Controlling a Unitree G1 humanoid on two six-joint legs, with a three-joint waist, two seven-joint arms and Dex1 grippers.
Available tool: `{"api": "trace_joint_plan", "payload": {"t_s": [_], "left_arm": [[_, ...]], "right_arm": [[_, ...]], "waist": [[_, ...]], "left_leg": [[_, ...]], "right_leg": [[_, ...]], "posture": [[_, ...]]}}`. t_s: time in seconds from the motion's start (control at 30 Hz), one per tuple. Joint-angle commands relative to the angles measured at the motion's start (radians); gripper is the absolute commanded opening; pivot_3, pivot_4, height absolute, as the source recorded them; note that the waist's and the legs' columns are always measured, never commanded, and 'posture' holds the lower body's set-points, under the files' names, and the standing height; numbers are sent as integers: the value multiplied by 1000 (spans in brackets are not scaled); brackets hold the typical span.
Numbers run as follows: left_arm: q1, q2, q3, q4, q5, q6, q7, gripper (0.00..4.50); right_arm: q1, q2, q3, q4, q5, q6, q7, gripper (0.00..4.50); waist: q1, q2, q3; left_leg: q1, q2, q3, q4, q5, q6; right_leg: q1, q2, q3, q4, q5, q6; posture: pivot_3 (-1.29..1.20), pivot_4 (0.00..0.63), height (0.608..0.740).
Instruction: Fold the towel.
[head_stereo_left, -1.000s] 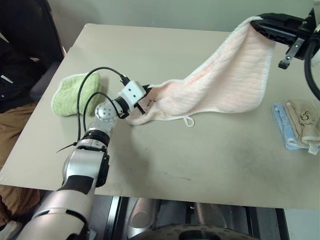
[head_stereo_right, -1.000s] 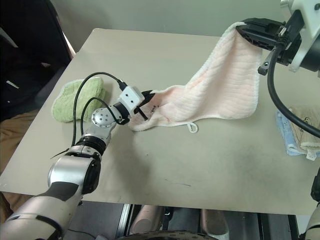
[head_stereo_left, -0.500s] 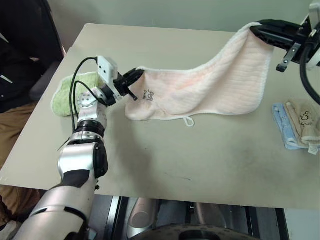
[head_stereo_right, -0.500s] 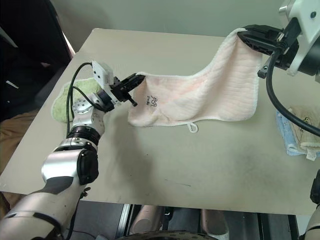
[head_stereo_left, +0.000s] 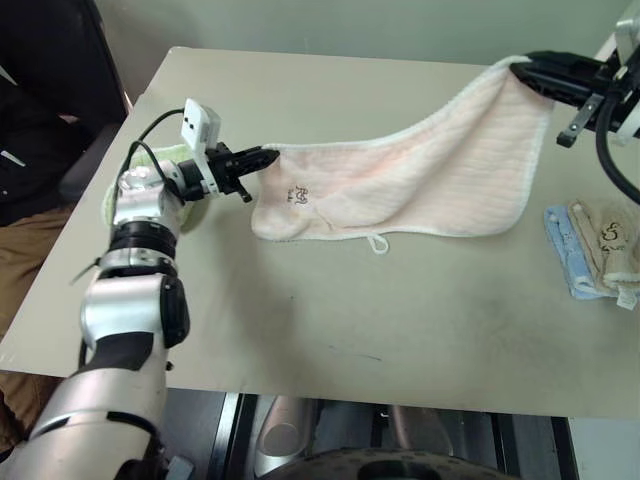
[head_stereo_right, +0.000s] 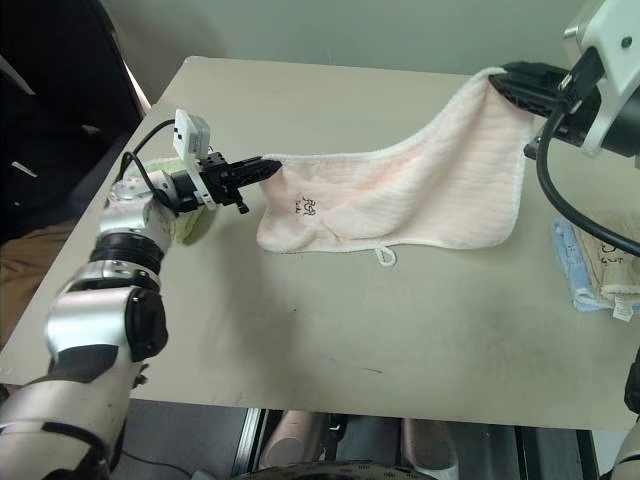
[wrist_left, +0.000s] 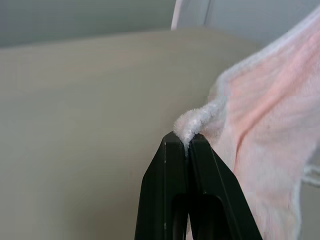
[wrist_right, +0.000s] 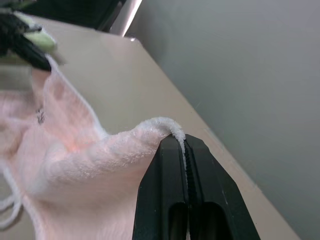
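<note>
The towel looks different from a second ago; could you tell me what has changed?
The left gripper, shut on a corner of the towel, rose and swung to the robot's left, stretching the cloth out. The right gripper sank slightly, still clamping its corner. The green towel and folded cloths stayed put.

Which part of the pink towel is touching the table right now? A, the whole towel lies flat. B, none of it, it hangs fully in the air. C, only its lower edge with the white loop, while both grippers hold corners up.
C: the left gripper and right gripper each pinch a corner of the towel up, and its lower edge with the white loop rests on the table.
</note>
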Motion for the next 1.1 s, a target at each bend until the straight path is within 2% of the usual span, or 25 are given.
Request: {"api": "trace_joint_plan", "payload": {"t_s": [0.03,0.13,0.23,0.37,0.5,0.57,0.67,0.87,1.0,1.1], "left_arm": [[-43,57,-29,1,41,25,-47,48],[-70,101,-55,25,77,33,-68,48],[-95,112,-55,49,103,-27,-2,48],[-153,80,1,80,88,-127,183,48],[-242,27,113,121,31,-178,455,48],[-267,17,138,134,25,-175,509,48],[-294,4,147,141,42,-223,589,48],[-379,22,158,163,78,-275,766,48],[-383,47,144,171,114,-290,815,48],[-340,80,128,172,132,-270,707,48]], "right_arm": [[19,-50,-30,10,-10,-33,49,0],[22,-72,-39,56,-12,-54,78,0],[8,-80,-39,111,-16,-77,94,0],[-44,-59,-8,218,-51,-127,90,0],[-135,15,42,368,-130,-223,39,0],[-171,44,53,422,-160,-259,25,0],[-236,91,68,531,-216,-332,-23,0],[-456,196,87,933,-366,-602,-250,0],[-517,209,85,1079,-401,-726,-296,0],[-413,186,80,1057,-385,-803,-212,0]], "waist": [[0,0,0],[-1,0,0],[0,0,0],[2,0,0],[-2,-2,1],[-6,-1,2],[-12,1,3],[-18,2,6],[-17,2,6],[-14,2,6]], "left_leg": [[0,0,0,0,0,0],[-1,0,0,0,0,0],[-1,0,0,0,0,0],[-2,0,0,0,0,1],[-2,0,0,0,1,1],[-2,0,0,0,1,1],[-1,0,1,-1,1,1],[-6,2,1,-2,2,-1],[-11,1,1,-5,3,-2],[-12,2,1,-7,4,-4]], "right_leg": [[0,0,0,0,-1,0],[-1,0,0,0,-1,0],[-1,0,0,0,-1,0],[-1,0,1,0,0,0],[-2,0,0,0,0,1],[-2,0,0,0,3,5],[-3,-1,1,0,5,9],[-10,-1,1,1,7,7],[-17,0,0,1,8,6],[-18,-1,-1,0,7,5]], "posture": [[0,150,740],[0,150,740],[0,150,740],[0,150,740],[0,150,740],[0,150,740],[0,150,740],[0,150,740],[0,150,740],[0,150,740]]}}
